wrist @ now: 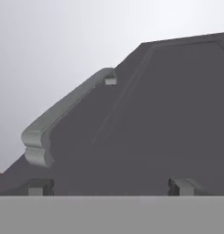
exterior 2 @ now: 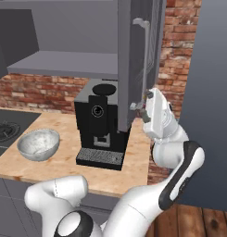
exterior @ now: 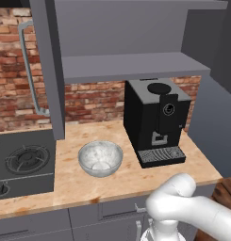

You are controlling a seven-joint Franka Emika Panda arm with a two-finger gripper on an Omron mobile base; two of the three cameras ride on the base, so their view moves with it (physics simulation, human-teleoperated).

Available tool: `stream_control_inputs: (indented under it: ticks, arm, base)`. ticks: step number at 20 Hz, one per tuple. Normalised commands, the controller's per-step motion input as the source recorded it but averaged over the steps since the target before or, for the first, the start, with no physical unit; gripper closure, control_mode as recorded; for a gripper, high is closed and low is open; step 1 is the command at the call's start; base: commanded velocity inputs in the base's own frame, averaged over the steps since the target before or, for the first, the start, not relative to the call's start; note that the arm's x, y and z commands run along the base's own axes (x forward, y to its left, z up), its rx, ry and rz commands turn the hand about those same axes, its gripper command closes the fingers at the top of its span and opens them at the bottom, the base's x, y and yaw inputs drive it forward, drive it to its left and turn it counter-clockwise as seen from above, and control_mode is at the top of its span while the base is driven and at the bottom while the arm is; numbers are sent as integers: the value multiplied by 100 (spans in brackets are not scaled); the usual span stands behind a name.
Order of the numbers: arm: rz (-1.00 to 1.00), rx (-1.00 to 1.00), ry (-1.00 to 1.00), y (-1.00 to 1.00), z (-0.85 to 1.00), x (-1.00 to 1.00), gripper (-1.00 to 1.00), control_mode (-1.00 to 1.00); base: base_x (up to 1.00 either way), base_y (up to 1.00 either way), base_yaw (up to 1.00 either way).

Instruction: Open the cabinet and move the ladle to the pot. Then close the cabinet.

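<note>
The cabinet (exterior: pixel 136 66) stands open above the counter, and its lower shelf shows bare. Its left door (exterior: pixel 48 70) is swung out with a silver bar handle (exterior: pixel 26 66). The right door (exterior 2: pixel 133 60) stands edge-on, its handle (exterior 2: pixel 144 60) facing the arm. My gripper (exterior 2: pixel 141 110) is open by the lower end of that handle, close to the door's bottom corner. In the hand view the gripper (wrist: pixel 111 186) faces the dark door panel (wrist: pixel 168 114), the handle (wrist: pixel 63 109) lies up and to the left, and nothing is between the fingertips (wrist: pixel 39 186). Ladle and pot are out of view.
A black coffee machine (exterior: pixel 157 122) stands on the wooden counter (exterior: pixel 131 179) under the cabinet. A metal bowl (exterior: pixel 100 157) sits left of it, and a dark stove (exterior: pixel 22 162) lies further left. A brick wall runs behind. A tall grey panel (exterior 2: pixel 212 92) rises at the right.
</note>
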Motion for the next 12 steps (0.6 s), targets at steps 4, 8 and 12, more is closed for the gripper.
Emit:
stream_control_inputs:
  ticks: [4, 8, 12]
  arm:
    - [0, 0, -6, 55, 24, 0, -100, -100]
    - [-4, -2, -2, 84, 17, 0, -100, -100]
    - [-12, -5, 0, 90, 3, 0, -100, -100]
  base:
    - [0, 0, 0]
    - [0, 0, 0]
    - [0, 0, 0]
